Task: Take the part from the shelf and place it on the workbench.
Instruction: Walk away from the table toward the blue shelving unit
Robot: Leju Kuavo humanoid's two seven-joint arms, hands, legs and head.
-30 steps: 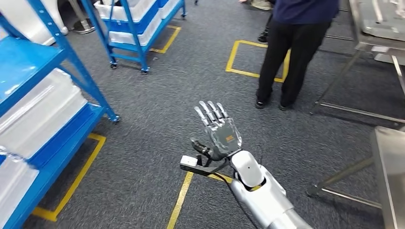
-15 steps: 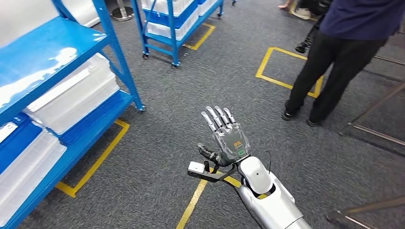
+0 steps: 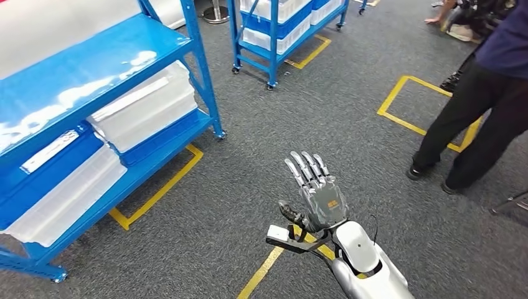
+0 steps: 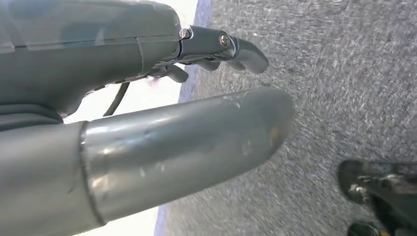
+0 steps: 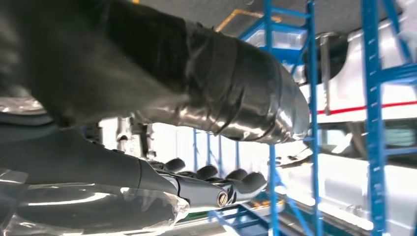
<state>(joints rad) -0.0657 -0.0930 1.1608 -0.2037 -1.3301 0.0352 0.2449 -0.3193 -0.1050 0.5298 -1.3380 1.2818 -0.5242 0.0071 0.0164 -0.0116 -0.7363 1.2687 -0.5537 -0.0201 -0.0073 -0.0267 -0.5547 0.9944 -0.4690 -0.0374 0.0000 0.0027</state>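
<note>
Parts, I judge, are the white trays (image 3: 140, 106) stacked on the lower tiers of the blue shelf (image 3: 93, 62), toward its front corner post; none is in my grasp. My right hand (image 3: 314, 190) hangs over the carpet with fingers spread, holding nothing, well apart from the shelf. I am at the approach step: next I must close in and reach a tray.

Head view gives the person (image 3: 479, 106) nearby. Left wrist view brings my left hand (image 4: 147, 98), fingers open, holding nothing.
</note>
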